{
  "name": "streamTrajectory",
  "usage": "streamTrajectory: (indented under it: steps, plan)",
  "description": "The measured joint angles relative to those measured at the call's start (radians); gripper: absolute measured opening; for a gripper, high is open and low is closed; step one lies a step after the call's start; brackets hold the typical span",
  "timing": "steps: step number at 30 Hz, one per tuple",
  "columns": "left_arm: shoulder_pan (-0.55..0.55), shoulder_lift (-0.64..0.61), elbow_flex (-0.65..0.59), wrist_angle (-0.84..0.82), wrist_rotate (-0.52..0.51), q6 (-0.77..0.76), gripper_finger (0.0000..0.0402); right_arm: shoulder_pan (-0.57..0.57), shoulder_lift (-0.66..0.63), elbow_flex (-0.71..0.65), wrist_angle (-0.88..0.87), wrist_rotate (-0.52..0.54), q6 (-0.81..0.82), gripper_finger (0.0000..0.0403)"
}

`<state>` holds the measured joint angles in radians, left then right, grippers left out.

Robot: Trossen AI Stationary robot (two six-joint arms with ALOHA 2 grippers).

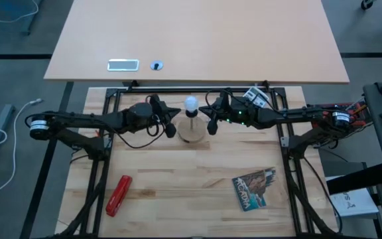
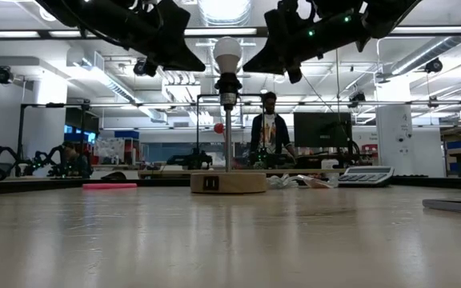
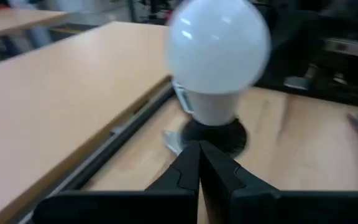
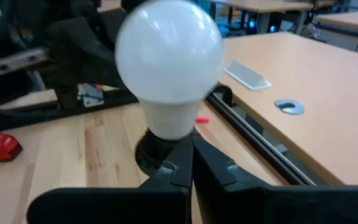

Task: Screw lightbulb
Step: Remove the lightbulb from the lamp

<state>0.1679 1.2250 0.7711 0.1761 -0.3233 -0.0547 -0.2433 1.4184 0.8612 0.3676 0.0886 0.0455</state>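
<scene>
On the bench (image 1: 178, 199), the light, fragile lightbulb (image 1: 190, 103) stands socketed between left hand (image 1: 172, 125) and right hand (image 1: 209, 114), both closed empty; grip its round head gently.

Your bulb (image 1: 190, 103) is a white, round-headed globe with a narrower neck below it, standing upright, head up, seated in the black socket (image 2: 228, 82) at the top of the thin post on the round wooden base (image 2: 228, 182). Seen from above, it sits just toward 12 o'clock from the table's centre. Its screw base is hidden inside the socket.
</scene>
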Motion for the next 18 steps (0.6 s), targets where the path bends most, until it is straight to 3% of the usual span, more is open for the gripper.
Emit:
streamTrajectory:
  steps: [2,18]
  plan:
    - [-0.002,-0.002,0.000,0.011,-0.036,0.002,0.0000,0.011,-0.001,0.000,0.020,0.001,0.000,0.0000]
    - [-0.003,0.065,-0.001,0.161,-0.034,0.136,0.0000,0.036,-0.001,0.002,0.066,0.028,0.008,0.0000]
